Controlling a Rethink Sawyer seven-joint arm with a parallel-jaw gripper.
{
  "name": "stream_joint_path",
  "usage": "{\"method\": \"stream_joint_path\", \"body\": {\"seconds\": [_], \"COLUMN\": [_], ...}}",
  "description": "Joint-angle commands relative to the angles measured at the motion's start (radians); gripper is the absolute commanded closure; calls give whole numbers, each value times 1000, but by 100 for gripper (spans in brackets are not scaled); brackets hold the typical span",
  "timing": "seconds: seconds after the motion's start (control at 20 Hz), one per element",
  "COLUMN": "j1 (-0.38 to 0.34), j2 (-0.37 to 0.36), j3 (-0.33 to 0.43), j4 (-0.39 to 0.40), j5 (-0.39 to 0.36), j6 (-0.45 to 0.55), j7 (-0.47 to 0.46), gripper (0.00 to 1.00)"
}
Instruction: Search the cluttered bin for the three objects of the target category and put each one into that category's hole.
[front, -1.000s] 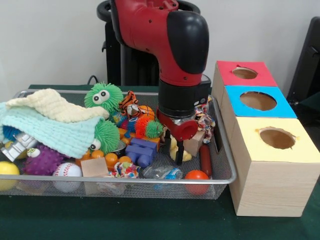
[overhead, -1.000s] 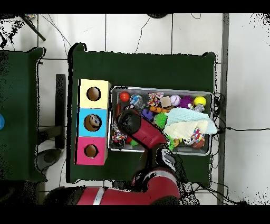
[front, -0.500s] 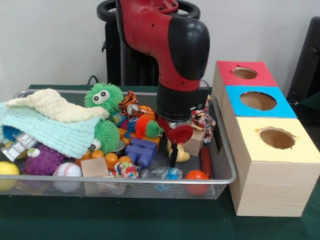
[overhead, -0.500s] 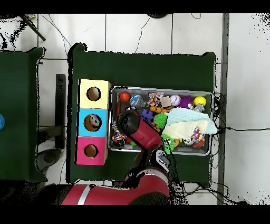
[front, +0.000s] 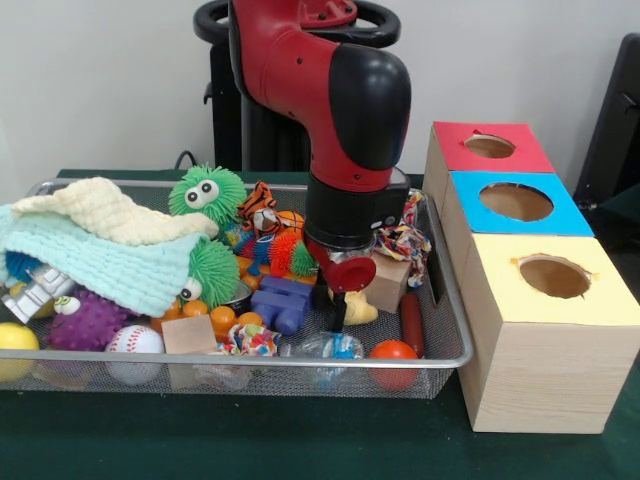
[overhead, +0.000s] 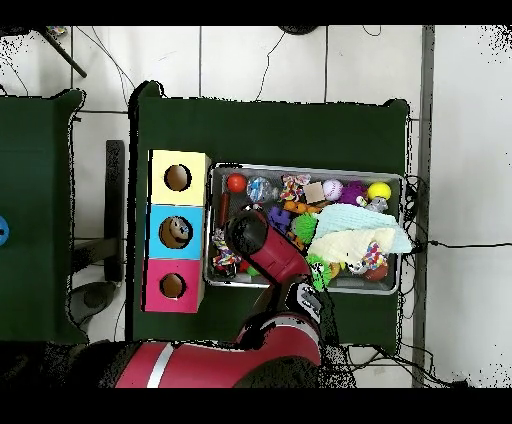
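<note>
Green surface (front: 300, 445), crowded wire bin (front: 452, 300).
End effector (front: 338, 312) has slid toward nine o'clock, dips beside blue block (front: 283, 303); grip state unclear.

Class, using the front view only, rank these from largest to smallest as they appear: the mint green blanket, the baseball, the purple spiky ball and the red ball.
1. mint green blanket
2. purple spiky ball
3. baseball, nearer the camera, so nearly level with the spiky ball
4. red ball

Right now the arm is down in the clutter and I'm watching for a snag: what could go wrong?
The gripper sits low among packed toys, so it may shove the pale yellow duck-like toy or blue plastic block aside. The knotted multicolour rope toy by the wrist could catch. The green knitted cloth may hide targets.
</note>
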Motion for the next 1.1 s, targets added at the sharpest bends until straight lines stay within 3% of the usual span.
{"method": "stream_joint_path", "body": {"seconds": [0.05,0.25,0.4,0.85,1.1], "j1": [-27,-28,2,20,2], "j2": [40,43,52,35,18], "j3": [40,34,-12,-28,1], "j4": [-94,-105,-130,-139,-138], "j5": [48,32,20,-6,-64], "j6": [-62,-53,-20,-9,-25], "j7": [194,171,144,122,68], "gripper": [0,0,0,0,0]}}
